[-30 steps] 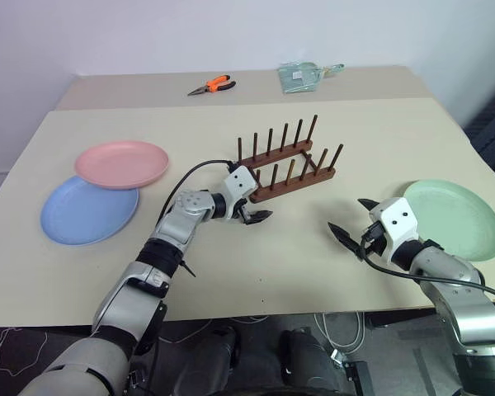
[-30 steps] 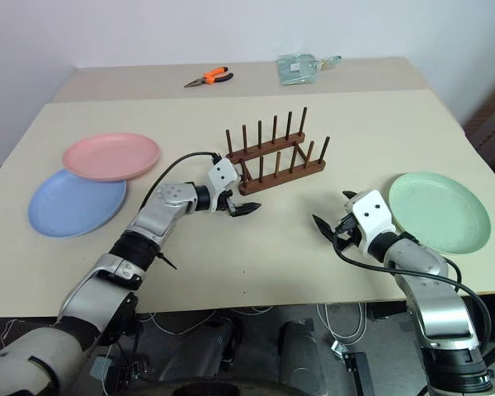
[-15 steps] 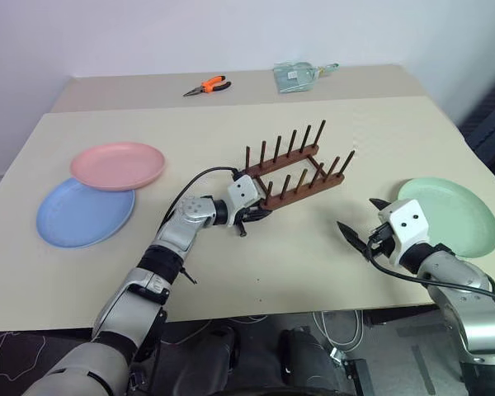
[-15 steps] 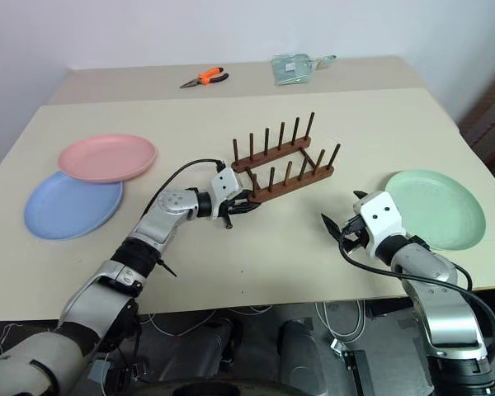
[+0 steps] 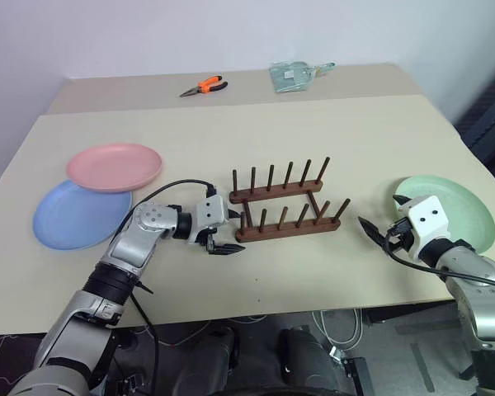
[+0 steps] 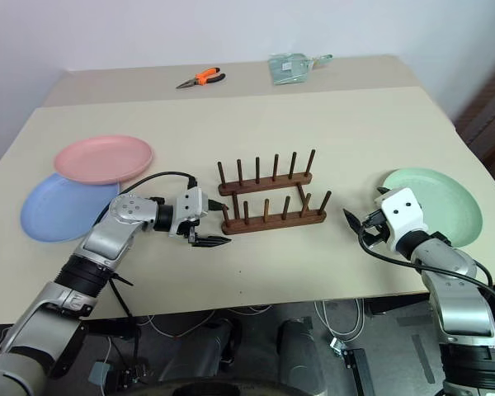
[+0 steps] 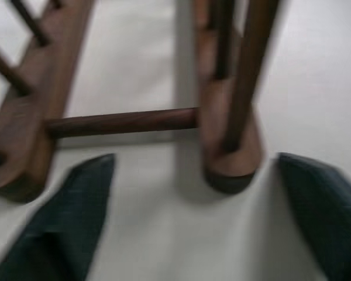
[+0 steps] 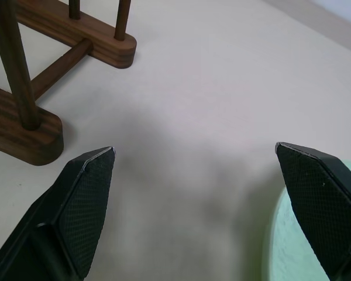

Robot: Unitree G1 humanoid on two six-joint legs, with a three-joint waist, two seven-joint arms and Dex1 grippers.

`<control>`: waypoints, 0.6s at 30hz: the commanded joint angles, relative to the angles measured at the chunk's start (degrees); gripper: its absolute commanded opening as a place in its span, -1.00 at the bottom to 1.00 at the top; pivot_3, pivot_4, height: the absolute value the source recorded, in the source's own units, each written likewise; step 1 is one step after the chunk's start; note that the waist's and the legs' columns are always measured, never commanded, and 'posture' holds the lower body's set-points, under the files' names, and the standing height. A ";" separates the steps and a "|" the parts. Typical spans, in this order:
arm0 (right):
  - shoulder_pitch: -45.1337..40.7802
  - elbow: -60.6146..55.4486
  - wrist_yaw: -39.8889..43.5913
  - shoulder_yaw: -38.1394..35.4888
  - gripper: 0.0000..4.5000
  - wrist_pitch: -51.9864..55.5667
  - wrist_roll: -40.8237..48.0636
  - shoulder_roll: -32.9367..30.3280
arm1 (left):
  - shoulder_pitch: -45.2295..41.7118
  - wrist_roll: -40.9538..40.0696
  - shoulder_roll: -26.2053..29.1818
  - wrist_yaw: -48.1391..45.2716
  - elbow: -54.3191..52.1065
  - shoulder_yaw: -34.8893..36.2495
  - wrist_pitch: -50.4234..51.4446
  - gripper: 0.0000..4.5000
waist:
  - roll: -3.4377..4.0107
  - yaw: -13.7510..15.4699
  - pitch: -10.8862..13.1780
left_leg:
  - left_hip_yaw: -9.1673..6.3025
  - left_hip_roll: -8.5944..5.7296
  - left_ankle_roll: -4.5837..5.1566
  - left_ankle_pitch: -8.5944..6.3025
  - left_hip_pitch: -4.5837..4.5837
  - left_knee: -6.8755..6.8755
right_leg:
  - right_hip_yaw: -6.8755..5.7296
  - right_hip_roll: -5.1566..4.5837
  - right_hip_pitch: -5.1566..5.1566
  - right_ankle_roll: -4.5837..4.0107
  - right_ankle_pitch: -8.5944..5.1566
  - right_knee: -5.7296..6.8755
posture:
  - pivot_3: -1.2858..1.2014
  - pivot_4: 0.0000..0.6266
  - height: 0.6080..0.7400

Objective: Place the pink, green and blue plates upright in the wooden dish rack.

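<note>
The wooden dish rack [image 5: 282, 207] stands empty in the middle of the table, its bars parallel to the front edge. My left gripper [image 5: 224, 234] is open just off the rack's left end, touching nothing; in the left wrist view the near bar's end [image 7: 228, 158] lies between the spread fingers [image 7: 76, 222]. The pink plate [image 5: 114, 165] lies flat at the far left, overlapping the blue plate [image 5: 74, 219]. The green plate [image 5: 458, 206] lies flat at the right. My right gripper [image 5: 382, 212] hangs open and empty beside the green plate's left rim [image 8: 286, 246].
Orange-handled pliers [image 5: 202, 85] and a clear plastic bag [image 5: 293, 74] lie on a second table pushed against the back. Bare tabletop stretches between the rack and the front edge [image 5: 272, 307].
The rack has swung from slanted to parallel with the table's edge. My left gripper, shut on its end half a second ago, has let go and pulled back left. The right gripper has shifted right towards the green plate.
</note>
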 commanded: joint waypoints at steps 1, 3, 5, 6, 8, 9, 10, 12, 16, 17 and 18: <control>2.08 -3.16 2.14 0.38 0.77 -0.90 0.46 -0.55 | 4.16 0.37 4.57 1.35 -3.69 2.82 4.95 1.00 | 0.00 -0.34 0.00 | 0.00 0.01 0.00 0.00 0.00 -0.03 | 0.02 0.00 -0.02 0.00 0.00 0.00 | 0.03 -0.52 0.68; 3.60 -4.36 3.80 1.11 0.43 -0.59 0.49 -1.25 | 7.49 -1.47 7.48 -0.05 -7.84 3.94 7.91 0.87 | 0.04 -0.79 -0.02 | 0.00 0.08 -0.03 -0.02 0.03 -0.07 | 0.07 0.06 -0.05 0.00 0.00 0.02 | 0.03 -0.52 0.68; 4.99 -5.04 5.25 2.16 -0.01 -0.72 -0.30 -2.06 | 11.56 -4.18 10.23 -1.96 -13.14 4.89 10.58 0.63 | 0.17 -1.45 -0.09 | 0.00 0.13 -0.06 -0.04 0.05 -0.08 | 0.08 0.11 -0.05 -0.05 -0.02 0.04 | 0.03 -0.52 0.68; 5.42 -5.23 5.90 2.64 -0.23 -0.67 -0.42 -2.29 | 13.35 -5.53 11.18 -2.69 -15.83 5.19 11.90 0.43 | 0.23 -1.54 -0.12 | 0.01 0.14 -0.07 -0.04 0.06 -0.11 | 0.10 0.13 -0.07 -0.14 -0.07 0.04 | 0.03 -0.52 0.68; 5.95 -6.06 7.37 3.47 -0.70 0.28 0.75 -2.31 | 15.47 -7.29 10.57 -0.89 -20.16 5.57 14.63 -0.03 | 0.23 -1.36 -0.12 | 0.02 0.14 -0.07 -0.05 0.08 -0.14 | 0.11 0.12 -0.05 -0.19 -0.11 0.03 | 0.03 -0.52 0.68; 6.22 -6.75 8.23 4.20 -0.95 0.84 1.35 -2.32 | 16.09 -8.10 9.81 0.05 -22.27 5.21 16.74 -0.27 | 0.23 -1.28 -0.12 | 0.01 0.14 -0.07 -0.05 0.08 -0.14 | 0.11 0.11 -0.03 -0.20 -0.11 0.03 | 0.03 -0.52 0.68; 6.34 -7.22 8.80 4.69 -1.00 1.27 1.68 -2.32 | 16.42 -8.63 9.33 0.67 -23.69 4.95 18.34 -0.47 | 0.23 -1.14 -0.12 | 0.01 0.14 -0.07 -0.05 0.08 -0.13 | 0.11 0.10 -0.03 -0.20 -0.11 0.03 | 0.03 -0.52 0.68; 6.33 -8.26 10.03 6.27 -1.00 2.96 2.43 -2.14 | 17.02 -7.86 8.64 1.39 -26.17 2.89 19.82 -0.91 | 0.21 -0.78 -0.12 | 0.01 0.14 -0.07 -0.06 0.08 -0.08 | 0.10 0.07 0.02 -0.18 -0.12 0.01 | 0.03 -0.52 0.68; 3.23 -8.35 8.51 12.39 -1.00 4.42 -0.24 0.50 | 16.48 -4.36 2.75 7.77 -26.23 -0.99 18.57 -0.91 | 0.21 0.02 -0.13 | 0.02 0.13 -0.07 -0.07 0.07 -0.04 | 0.09 0.05 0.07 -0.19 -0.12 -0.04 | 0.03 -0.52 0.68; 1.79 -7.64 7.24 13.99 -1.00 4.45 -1.91 1.38 | 15.75 -3.50 0.38 10.63 -24.82 -1.13 19.10 -0.91 | 0.20 0.09 -0.13 | 0.02 0.13 -0.16 -0.12 0.07 0.00 | 0.09 0.05 0.08 -0.19 -0.12 -0.04 | 0.03 -0.52 0.68; 0.25 -6.74 5.69 15.22 -1.00 4.78 -3.58 2.26 | 15.09 -1.60 -1.35 13.31 -23.31 -1.65 17.83 -0.91 | 0.21 0.14 -0.13 | 0.01 0.13 -0.17 -0.13 0.07 0.03 | 0.09 0.05 0.10 -0.20 -0.12 -0.05 | 0.03 -0.52 0.68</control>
